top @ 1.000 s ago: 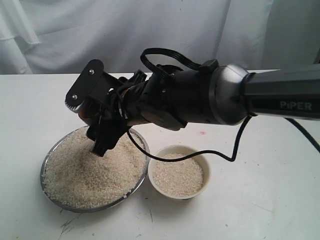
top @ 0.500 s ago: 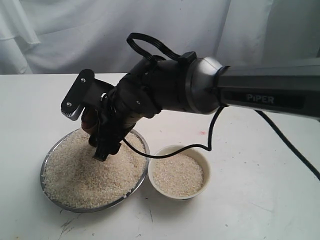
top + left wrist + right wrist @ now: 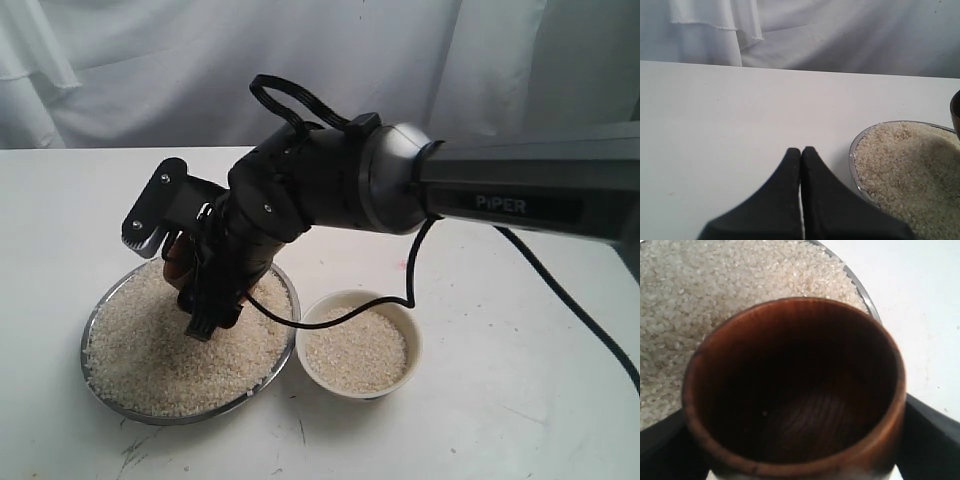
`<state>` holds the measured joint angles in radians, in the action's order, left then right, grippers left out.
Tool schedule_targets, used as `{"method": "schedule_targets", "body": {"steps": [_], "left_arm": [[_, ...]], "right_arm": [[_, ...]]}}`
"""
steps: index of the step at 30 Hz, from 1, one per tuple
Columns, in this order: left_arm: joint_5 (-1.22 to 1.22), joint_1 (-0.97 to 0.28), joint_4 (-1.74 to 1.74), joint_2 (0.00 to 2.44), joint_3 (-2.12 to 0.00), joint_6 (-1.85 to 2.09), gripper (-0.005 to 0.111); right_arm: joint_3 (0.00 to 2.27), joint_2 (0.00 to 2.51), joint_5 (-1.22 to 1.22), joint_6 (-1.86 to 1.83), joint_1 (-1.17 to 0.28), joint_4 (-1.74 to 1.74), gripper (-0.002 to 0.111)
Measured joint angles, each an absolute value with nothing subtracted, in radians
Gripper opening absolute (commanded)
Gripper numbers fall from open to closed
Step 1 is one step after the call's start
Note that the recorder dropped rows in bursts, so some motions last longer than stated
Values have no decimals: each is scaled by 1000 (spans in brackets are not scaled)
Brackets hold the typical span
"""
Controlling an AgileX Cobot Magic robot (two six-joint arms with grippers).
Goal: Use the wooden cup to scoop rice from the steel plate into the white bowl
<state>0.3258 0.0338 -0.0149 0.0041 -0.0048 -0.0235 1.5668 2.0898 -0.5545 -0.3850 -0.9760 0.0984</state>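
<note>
The steel plate [image 3: 88, 340] lies at the front left, heaped with rice [image 3: 150, 350]. Just right of it stands the white bowl [image 3: 412, 330], which also holds rice [image 3: 355, 352]. My right gripper [image 3: 175, 270] is shut on the wooden cup [image 3: 178, 262] and hangs low over the far side of the plate. In the right wrist view the wooden cup [image 3: 795, 390] has a dark, nearly empty inside, with rice [image 3: 700, 300] and the plate's rim [image 3: 860, 290] beyond it. My left gripper [image 3: 801, 152] is shut and holds nothing, beside the plate's rim [image 3: 854, 150] over bare table.
A black cable [image 3: 400, 300] loops from the right arm down over the white bowl's far rim. White cloth [image 3: 120, 70] hangs behind the white table [image 3: 520, 400].
The right arm has swung left and dropped, bringing the wooden cup down closer to the rice in the plate. Plate and bowl have stayed put.
</note>
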Motion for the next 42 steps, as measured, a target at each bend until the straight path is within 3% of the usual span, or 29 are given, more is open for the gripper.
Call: {"method": "schedule_targets", "body": {"steps": [9, 16, 23, 29, 42], "left_arm": [[326, 34, -15, 4, -5, -23, 0], [326, 34, -15, 4, -5, -23, 0], [326, 34, -15, 4, -5, -23, 0], [326, 34, -15, 4, -5, -23, 0], [326, 34, -15, 4, -5, -23, 0]], "right_arm": [[1567, 2100, -568, -401, -978, 44, 49], [1567, 2100, -569, -419, -988, 8, 67], [1567, 2100, -563, -405, -988, 8, 69], [1567, 2115, -546, -362, -988, 8, 77], [1567, 2115, -514, -342, -988, 7, 77]]}}
